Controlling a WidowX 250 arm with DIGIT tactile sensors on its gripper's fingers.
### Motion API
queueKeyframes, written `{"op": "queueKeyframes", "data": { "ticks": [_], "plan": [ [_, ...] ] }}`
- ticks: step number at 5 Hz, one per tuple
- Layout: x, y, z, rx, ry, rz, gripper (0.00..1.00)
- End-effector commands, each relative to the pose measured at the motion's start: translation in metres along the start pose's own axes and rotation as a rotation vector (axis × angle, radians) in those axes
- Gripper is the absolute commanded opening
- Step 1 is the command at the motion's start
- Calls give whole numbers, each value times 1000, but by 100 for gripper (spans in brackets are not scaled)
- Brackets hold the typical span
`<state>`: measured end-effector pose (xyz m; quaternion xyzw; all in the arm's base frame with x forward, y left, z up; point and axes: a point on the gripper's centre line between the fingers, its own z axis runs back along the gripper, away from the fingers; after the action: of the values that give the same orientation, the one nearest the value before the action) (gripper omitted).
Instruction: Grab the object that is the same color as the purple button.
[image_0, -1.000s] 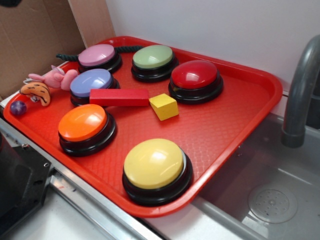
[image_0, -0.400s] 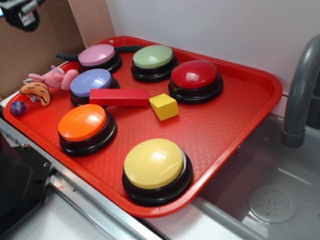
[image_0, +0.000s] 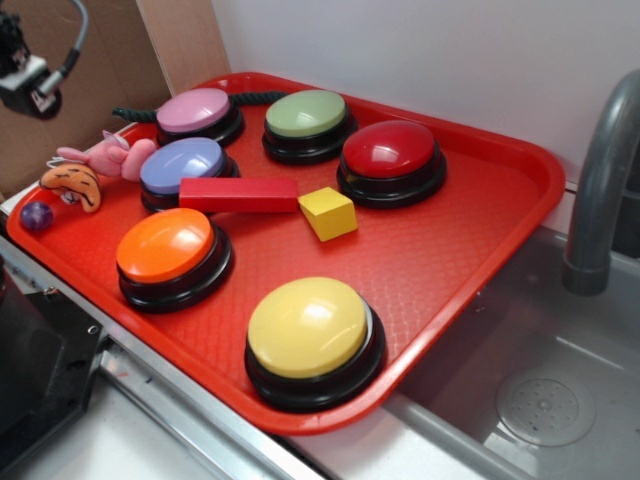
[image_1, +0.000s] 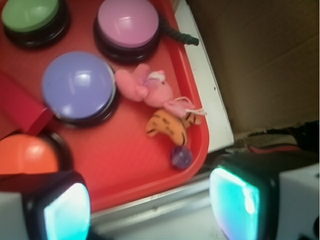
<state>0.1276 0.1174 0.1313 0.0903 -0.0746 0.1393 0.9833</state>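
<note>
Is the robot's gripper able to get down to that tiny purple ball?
Probably yes. The purple ball lies uncovered in the tray's corner, though the orange plush toy is close beside it.

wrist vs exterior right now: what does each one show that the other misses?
Wrist only: the two gripper fingers, apart, at the bottom edge.

Exterior only: the red button, yellow button, yellow block, the grey faucet and sink. An arm part shows top left, the gripper itself does not.

Both: the red tray, the purple button, pink button, green button, orange button, pink plush, orange plush and the small purple ball in the tray corner.
</note>
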Motion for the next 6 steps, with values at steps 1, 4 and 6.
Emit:
{"op": "queueKeyframes", "data": {
  "ticks": [1, 4, 6],
  "plan": [
    [0, 27, -56, 31, 30, 68, 100],
    [-18, 35, -117, 75, 130, 112, 100],
    [-19, 28, -114, 117, 144, 101, 0]
  ]
}}
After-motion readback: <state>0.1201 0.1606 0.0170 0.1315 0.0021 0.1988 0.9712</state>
